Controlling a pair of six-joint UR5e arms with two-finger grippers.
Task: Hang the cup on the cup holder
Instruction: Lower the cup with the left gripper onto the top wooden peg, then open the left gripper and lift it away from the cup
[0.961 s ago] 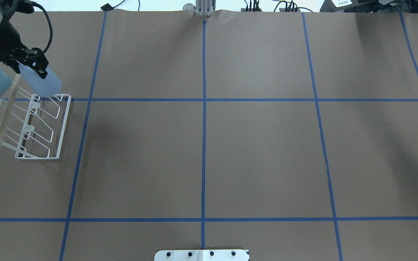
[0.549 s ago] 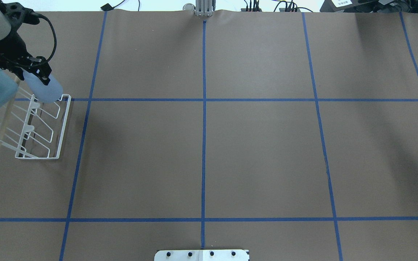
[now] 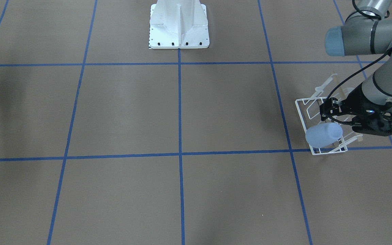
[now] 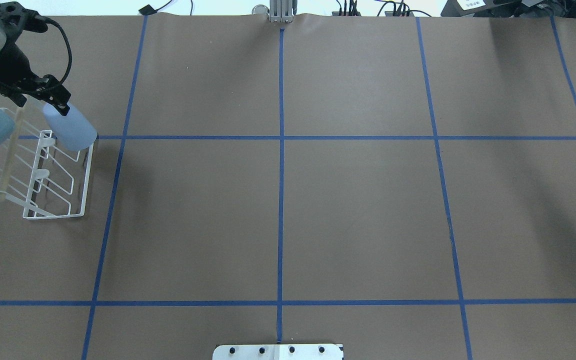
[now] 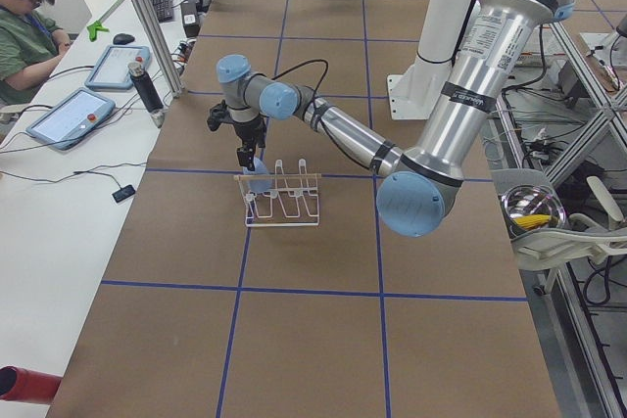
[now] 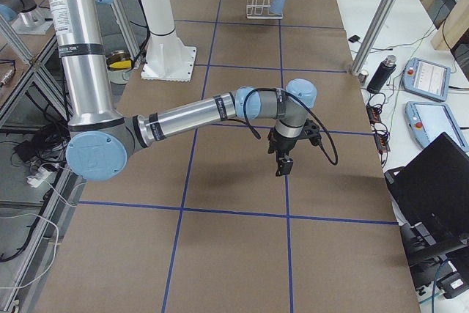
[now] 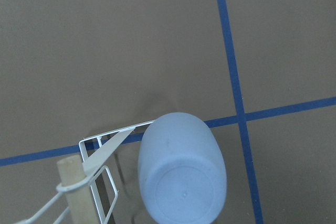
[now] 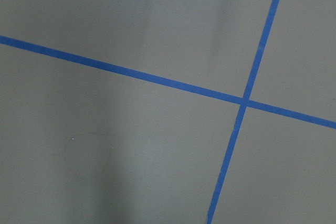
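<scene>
L gripper (image 4: pixel 60 102): upper left of overhead view; jaws open, can't tell if gripping. Cup (image 4: pixel 72 129): just below it, tilted, base up, over top-right corner of cup holder (image 4: pixel 43 175). R gripper (image 6: pixel 283 166): above table (image 6: pixel 220 247), centre of right-side view; state can't tell.

The cup holder (image 4: pixel 42 175) stands on the bench (image 4: pixel 358 215) near its left end. The cup (image 4: pixel 70 129) rests tilted on the holder's far corner, the one toward the bench's middle, with the left gripper (image 4: pixel 60 105) just beyond it; whether it still grips the cup can't be told. The right gripper (image 6: pixel 282 166) hovers over the bench's right end, well apart.
</scene>
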